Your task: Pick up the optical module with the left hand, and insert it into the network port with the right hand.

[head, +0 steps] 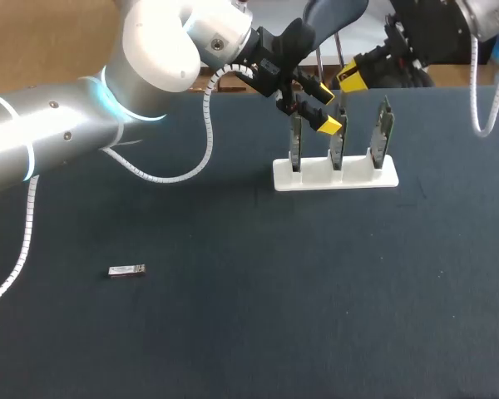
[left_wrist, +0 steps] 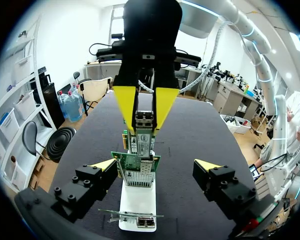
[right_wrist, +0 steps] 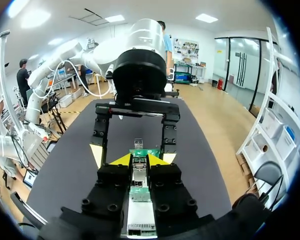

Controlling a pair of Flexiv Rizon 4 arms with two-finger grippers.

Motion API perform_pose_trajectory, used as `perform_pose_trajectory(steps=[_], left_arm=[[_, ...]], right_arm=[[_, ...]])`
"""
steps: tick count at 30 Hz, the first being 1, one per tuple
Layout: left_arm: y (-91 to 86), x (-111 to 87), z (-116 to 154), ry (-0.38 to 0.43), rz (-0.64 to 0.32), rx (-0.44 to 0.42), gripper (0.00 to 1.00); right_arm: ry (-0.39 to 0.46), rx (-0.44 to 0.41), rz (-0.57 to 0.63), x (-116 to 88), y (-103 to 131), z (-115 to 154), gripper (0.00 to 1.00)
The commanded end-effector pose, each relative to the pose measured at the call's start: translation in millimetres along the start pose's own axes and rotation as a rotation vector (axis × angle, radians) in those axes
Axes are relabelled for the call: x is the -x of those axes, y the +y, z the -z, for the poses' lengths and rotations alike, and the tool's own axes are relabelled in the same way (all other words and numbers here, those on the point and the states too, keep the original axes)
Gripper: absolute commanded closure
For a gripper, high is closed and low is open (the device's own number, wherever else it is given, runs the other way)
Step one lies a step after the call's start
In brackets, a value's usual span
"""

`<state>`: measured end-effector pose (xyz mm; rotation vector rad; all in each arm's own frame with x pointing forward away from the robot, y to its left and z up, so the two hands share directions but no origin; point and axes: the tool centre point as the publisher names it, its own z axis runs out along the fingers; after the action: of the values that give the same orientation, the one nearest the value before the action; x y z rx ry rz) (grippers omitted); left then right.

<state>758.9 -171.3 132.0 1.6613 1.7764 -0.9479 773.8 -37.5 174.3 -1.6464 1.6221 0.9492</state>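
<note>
Bench (head: 233, 332): dark surface, wide. Left arm (head: 58, 141) comes in from the left edge and reaches across to the far middle. Right arm (head: 482, 21) enters at the far right corner. White stand (head: 334, 177) at far centre, three circuit boards upright in it in a row.

Left hand (left_wrist: 156, 167): released, fingers spread wide, nothing in it. It sits at one end of the stand looking along the row, one finger out to each side, apart from the boards.

Right hand (left_wrist: 144, 129): clenched on the optical module (left_wrist: 143, 120), which is held upright from above. The module's lower end is at the network port (left_wrist: 139, 176) on the middle board (left_wrist: 121, 161). Cannot tell whether it has entered.

Step in hand, as I judge it: the insertion.
- Keep the module's long axis in line with the port and press straight down, no twist.
- The board is thin and held only at its foot, so side load would likely tilt it.
- Loosen the grip only once the module is seated.

Around:
- The left hand crowds the stand, close to the right one.
- Neighbouring boards leave the right fingers little room.
- A second module (head: 126, 270) lies flat at the near left, well apart, no hindrance.
- The left arm's coiled cable (head: 208, 125) hangs short of the stand.
</note>
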Motion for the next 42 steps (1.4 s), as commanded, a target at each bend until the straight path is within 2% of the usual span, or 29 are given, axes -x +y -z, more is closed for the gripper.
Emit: perform_pose_trajectory(steps=[1, 23, 42], left_arm=[[1.7, 1.1, -0.3, 0.005, 0.001, -0.003, 0.0], [1.7, 1.1, -0.3, 0.005, 0.001, -0.003, 0.0], [1.7, 1.1, -0.3, 0.005, 0.001, -0.003, 0.0]], right_arm=[[0.004, -0.019, 0.003, 0.2, 8.8, -0.6, 1.0], [0.016, -0.031, -0.008, -7.0, 7.1, -4.3, 1.0], [0.004, -0.053, 0.011, 0.7, 9.6, 0.1, 1.0]])
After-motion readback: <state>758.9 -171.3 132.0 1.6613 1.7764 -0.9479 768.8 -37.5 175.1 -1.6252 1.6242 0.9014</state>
